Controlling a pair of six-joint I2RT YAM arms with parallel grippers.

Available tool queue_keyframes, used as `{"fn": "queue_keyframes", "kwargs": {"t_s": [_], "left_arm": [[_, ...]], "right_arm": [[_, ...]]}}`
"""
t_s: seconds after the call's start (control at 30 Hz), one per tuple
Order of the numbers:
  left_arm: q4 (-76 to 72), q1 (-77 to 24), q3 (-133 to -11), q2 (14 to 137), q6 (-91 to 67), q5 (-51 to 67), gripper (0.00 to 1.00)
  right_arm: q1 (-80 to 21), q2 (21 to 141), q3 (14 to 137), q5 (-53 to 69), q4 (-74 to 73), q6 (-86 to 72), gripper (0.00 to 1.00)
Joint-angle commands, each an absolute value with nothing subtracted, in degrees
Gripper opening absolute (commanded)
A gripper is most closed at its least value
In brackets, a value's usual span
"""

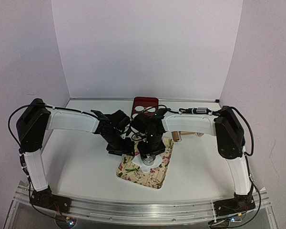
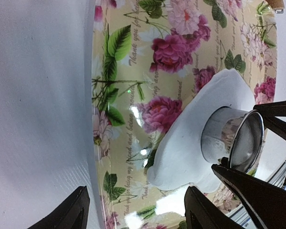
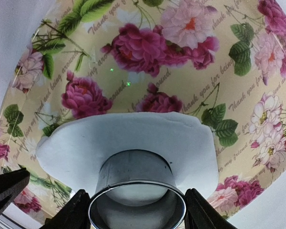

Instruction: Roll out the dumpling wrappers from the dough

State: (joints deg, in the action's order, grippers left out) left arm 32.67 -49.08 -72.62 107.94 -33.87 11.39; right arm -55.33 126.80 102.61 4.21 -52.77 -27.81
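Dough [image 3: 81, 143] lies as a flattened white sheet on the floral mat [image 3: 133, 90]; to its left the left gripper [image 2: 136, 212] hangs open and empty, while the right gripper [image 3: 137, 214] clasps the metal ring [image 3: 133, 174] standing on the sheet

Floral mat [image 3: 190, 81]: repeated cursive script, reads "Thank you for being my friend and being around"; some lines blurred.
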Motion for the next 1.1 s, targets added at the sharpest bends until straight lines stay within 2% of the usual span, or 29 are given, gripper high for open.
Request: {"fn": "queue_keyframes", "kwargs": {"t_s": [0.0,0.33,0.63,0.8,1.07], "left_arm": [[31.69,-49.20,-73.30,107.88,-33.02,12.02,0.70],[31.55,-49.22,-73.70,108.50,-33.21,12.22,0.69],[26.79,-49.22,-70.96,107.79,-32.42,14.91,0.69],[23.91,-49.22,-69.75,108.91,-32.03,17.49,0.66],[20.00,-49.23,-68.48,111.46,-32.50,18.80,0.56]], "right_arm": [[-55.80,127.83,102.96,4.99,-54.18,-27.57,0.59],[-55.78,128.81,102.18,5.91,-54.27,-26.99,0.55],[-55.82,130.16,99.43,5.80,-53.66,-27.07,0.42],[-55.85,130.59,97.59,5.64,-52.28,-27.43,0.37],[-55.81,130.79,96.11,5.84,-50.86,-27.74,0.36]]}}
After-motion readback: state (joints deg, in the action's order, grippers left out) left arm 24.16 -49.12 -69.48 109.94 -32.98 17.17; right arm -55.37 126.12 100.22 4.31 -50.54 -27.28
